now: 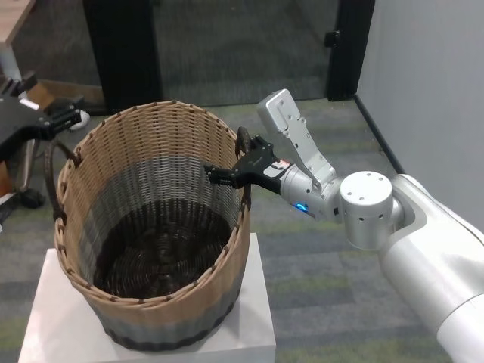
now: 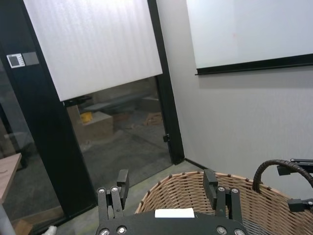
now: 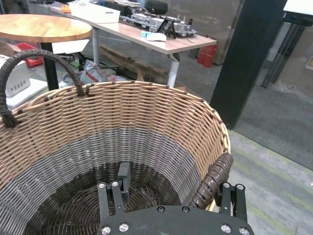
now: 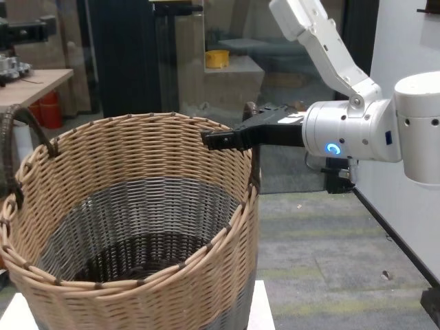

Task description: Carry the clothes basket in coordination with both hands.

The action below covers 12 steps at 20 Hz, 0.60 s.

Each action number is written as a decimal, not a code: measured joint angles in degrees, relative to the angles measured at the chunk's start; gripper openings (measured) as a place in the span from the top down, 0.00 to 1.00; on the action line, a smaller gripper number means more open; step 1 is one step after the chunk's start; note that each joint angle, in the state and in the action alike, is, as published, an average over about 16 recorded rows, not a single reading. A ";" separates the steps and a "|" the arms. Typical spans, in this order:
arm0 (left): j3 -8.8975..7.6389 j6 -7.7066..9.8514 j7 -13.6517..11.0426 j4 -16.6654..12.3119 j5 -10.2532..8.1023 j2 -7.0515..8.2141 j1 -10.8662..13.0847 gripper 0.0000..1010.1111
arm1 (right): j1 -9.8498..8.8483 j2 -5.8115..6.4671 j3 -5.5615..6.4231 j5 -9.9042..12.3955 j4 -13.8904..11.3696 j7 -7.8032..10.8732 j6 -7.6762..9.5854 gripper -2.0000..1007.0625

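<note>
The clothes basket stands upright on a white block, tan above, grey in the middle, dark at the bottom. My right gripper is open and straddles the basket's right rim, with one finger inside the basket. The dark wrapped right handle stands between its fingers, close to the outer one. My left gripper is open and holds nothing. It hovers just outside the far left rim, above the left handle. In the left wrist view the rim lies just past its fingertips.
The basket rests on a white block on grey carpet. A black door frame stands behind it and a grey wall runs along the right. A wooden table and a cluttered desk lie beyond the left side.
</note>
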 joint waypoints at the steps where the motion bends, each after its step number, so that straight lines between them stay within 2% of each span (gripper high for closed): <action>1: 0.01 0.26 0.07 -0.06 -0.03 0.03 0.07 0.01 | -0.04 -0.03 0.14 0.16 0.01 0.07 0.18 0.01; 6: 0.03 1.40 0.34 -0.36 -0.21 0.20 0.38 0.01 | -0.34 -0.25 1.39 2.06 0.20 1.11 2.21 0.01; 12: 0.04 2.24 0.54 -0.58 -0.35 0.33 0.61 0.01 | -1.05 -0.23 3.86 6.06 -0.03 2.60 6.31 0.01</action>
